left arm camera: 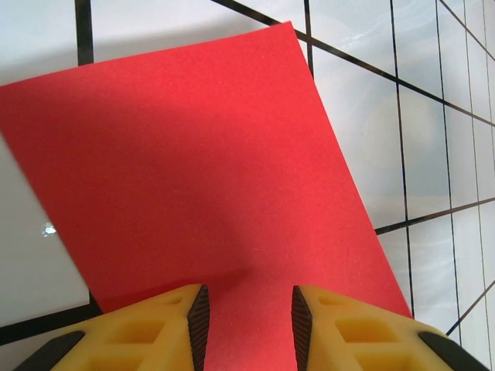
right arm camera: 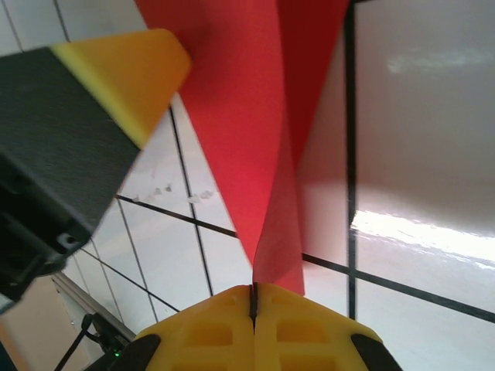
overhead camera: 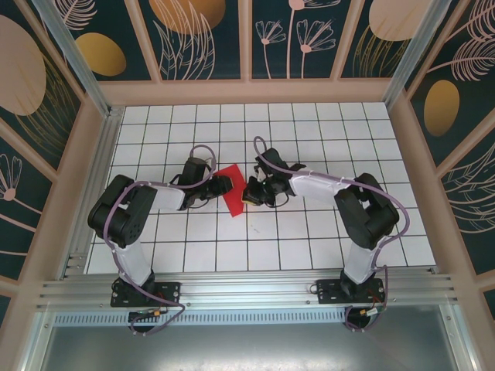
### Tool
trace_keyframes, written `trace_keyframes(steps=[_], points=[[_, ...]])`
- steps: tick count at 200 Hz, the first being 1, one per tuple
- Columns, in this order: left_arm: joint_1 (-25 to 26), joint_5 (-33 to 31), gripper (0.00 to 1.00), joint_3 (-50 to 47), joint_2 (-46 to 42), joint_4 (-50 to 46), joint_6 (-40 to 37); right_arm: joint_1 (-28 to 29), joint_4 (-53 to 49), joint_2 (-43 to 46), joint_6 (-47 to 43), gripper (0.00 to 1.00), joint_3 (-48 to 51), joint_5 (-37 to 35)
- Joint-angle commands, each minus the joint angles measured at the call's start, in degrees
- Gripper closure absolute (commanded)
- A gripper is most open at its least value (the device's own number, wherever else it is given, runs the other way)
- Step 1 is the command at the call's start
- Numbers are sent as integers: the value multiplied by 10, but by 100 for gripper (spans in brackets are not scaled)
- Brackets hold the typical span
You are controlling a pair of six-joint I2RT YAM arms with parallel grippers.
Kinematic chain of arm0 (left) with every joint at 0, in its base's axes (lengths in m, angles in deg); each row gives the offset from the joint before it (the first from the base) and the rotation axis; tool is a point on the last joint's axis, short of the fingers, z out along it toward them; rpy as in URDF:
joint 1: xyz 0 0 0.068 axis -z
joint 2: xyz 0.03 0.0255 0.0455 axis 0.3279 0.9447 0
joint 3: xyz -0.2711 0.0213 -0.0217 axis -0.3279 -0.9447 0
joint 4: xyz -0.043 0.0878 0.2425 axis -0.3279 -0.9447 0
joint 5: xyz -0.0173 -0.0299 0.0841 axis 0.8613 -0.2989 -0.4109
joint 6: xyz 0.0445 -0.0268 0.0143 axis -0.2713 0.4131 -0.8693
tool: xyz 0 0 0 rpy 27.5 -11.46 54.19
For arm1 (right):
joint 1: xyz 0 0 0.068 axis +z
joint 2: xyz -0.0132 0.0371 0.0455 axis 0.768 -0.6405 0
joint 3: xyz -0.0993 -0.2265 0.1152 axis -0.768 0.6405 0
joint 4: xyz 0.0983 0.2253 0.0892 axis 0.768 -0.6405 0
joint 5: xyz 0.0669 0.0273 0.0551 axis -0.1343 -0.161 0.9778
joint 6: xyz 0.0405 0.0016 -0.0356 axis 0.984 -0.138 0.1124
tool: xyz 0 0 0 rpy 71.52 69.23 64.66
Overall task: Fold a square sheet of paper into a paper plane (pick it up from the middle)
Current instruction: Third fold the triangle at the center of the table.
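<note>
Near edge of the white grid table (overhead camera: 309, 247): both arm bases, forearms angled inward toward the table's middle.

Middle, right side: right gripper (right arm camera: 254, 297) clenched, pads pressed together with one thin tip of the square sheet of paper (right arm camera: 263, 154) pinched in the seam. Sloping down from that pinch, lifted off the tiles and twisted, with one flap thin enough to pass light.

Middle, left side: left gripper (left arm camera: 247, 309) partly closed, jaws apart and straddling the sheet's left edge, flat red paper showing through the gap. Whether touching the paper cannot be told.

Farther back: bare tiles up to the patterned wall.

Likely hazards, as a judgement:
- Held by a tip alone, so liable to slip out or tear under any sideways pull.
- Twisted between pinch and table, so liable to take a stray crease off the intended fold line if pressed down as it lies.
- Placed close together, with a left finger already near the right gripper, so liable to collide on any careless closing move.
</note>
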Motion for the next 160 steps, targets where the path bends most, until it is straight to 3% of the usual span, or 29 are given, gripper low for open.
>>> trace_keyframes(steps=[1, 63, 120, 160], points=[[1, -9, 63, 5, 22, -16, -11, 8, -3, -15, 14, 100, -33, 1], [0, 0, 64, 14, 9, -19, -6, 13, 33, -62, 25, 100, -61, 9], [-11, -36, 55, 27, -45, -23, 7, 16, 26, -79, 20, 100, -62, -4], [-16, -49, 58, 51, -9, -50, -13, 16, 28, -81, 17, 100, -61, -7]])
